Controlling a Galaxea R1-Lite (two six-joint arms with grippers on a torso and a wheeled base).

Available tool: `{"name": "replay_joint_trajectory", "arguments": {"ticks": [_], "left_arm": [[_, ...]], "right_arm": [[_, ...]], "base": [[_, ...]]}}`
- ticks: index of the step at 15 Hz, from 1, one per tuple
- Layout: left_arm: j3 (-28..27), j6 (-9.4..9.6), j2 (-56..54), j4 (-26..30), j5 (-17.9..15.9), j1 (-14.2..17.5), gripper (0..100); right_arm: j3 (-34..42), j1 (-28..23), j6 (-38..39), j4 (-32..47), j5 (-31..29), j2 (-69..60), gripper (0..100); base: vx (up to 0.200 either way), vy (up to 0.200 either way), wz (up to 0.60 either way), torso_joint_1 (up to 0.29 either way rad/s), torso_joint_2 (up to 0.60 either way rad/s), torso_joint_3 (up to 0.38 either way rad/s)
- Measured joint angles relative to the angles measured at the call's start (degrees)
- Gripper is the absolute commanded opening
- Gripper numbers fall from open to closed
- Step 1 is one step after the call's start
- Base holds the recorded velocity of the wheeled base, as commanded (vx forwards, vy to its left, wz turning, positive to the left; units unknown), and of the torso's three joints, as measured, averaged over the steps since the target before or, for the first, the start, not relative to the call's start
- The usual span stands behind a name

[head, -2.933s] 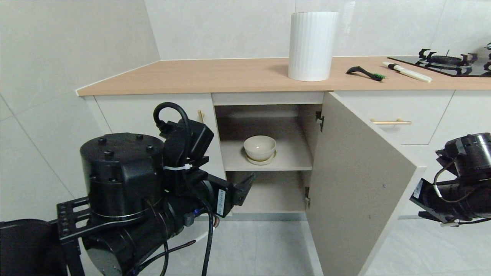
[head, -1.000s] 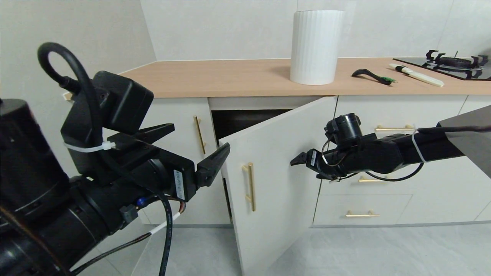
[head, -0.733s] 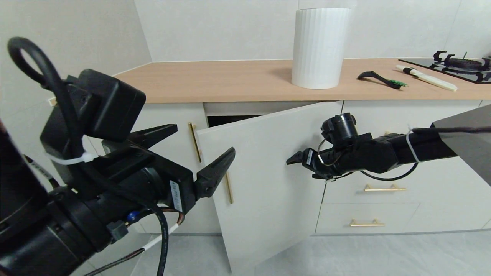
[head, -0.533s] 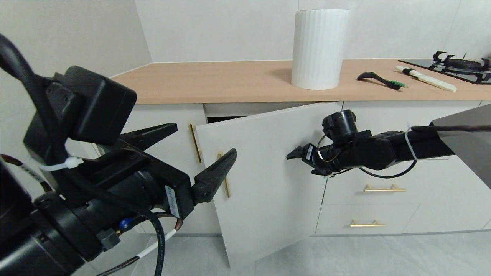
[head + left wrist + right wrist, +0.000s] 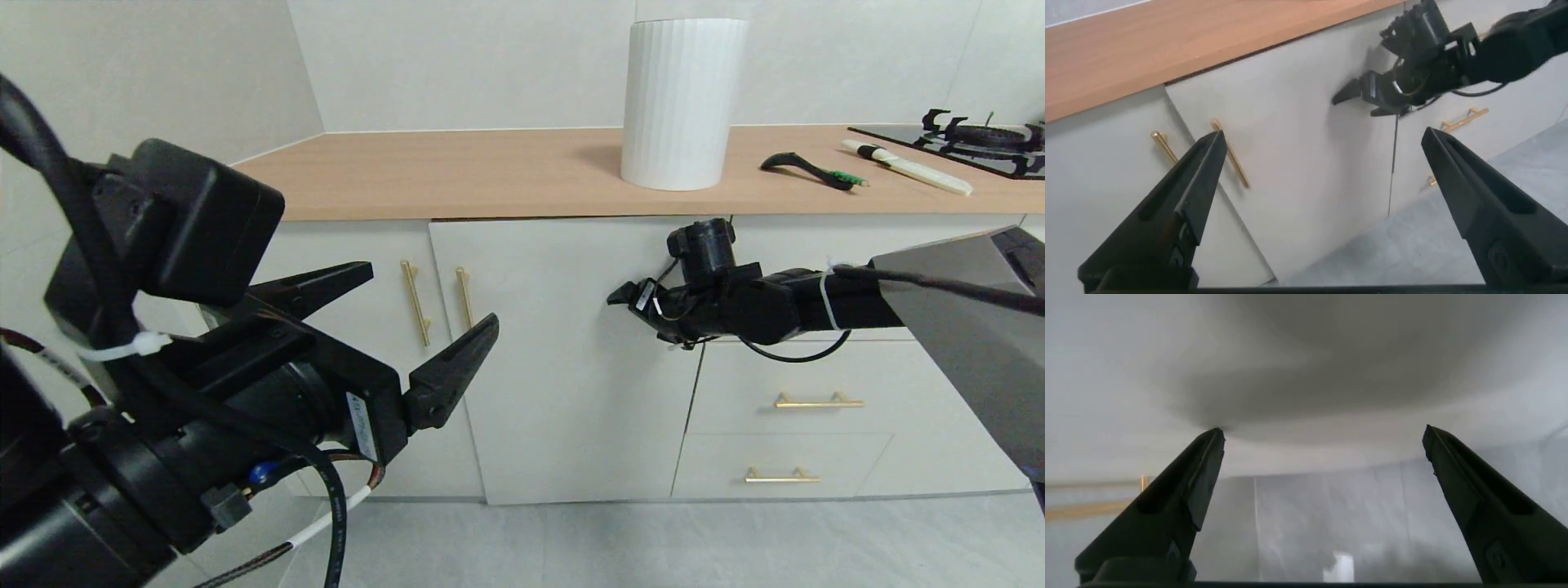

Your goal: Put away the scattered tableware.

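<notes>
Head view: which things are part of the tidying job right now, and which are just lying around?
Part of the job:
cupboard door, nearly shut
right gripper, open, at the door
left gripper, open

Just lying around, all on the counter:
white jar
black peeler
cream tool
stove

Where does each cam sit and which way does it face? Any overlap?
Head: on the robot's head, looking forward and down at countertop and nearly shut cabinet door; both arms show, right tool at the door.
Left wrist: behind left tool, facing the door; its spread fingers show.
Right wrist: behind right tool, close up on the cabinet front; its spread fingers show.
Shared: head and left wrist both show right tool and door.
</notes>
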Motion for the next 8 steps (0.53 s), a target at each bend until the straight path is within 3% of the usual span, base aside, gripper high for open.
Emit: {"name": "replay_joint_trajectory", "arguments": {"ticks": [8], "left_arm": [[0.09,0.0,0.0,0.0,0.02,0.0,100]], "right_arm": [[-4.3,-2.1,2.17,1.26,-0.44,1.84,100]], "base": [[0.0,0.0,0.0,0.0,0.0,0.0]]}}
